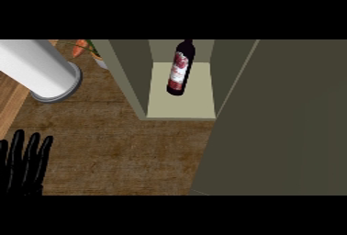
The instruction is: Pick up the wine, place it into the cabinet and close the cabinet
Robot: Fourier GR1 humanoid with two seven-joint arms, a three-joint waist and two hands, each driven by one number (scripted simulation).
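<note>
The wine bottle, dark glass with a red and white label, stands upright on the pale shelf inside the open cabinet. No hand touches it. The cabinet's door, a large olive-grey panel, fills the right half of the view and hides whatever lies behind it. My left hand rests at the lower left with fingers straight and pointing up, far from the bottle. My right hand does not show in the head view.
A big white cylinder stands upright at the upper left on the brown wooden counter. Something orange and green peeks out behind it beside the cabinet's left wall.
</note>
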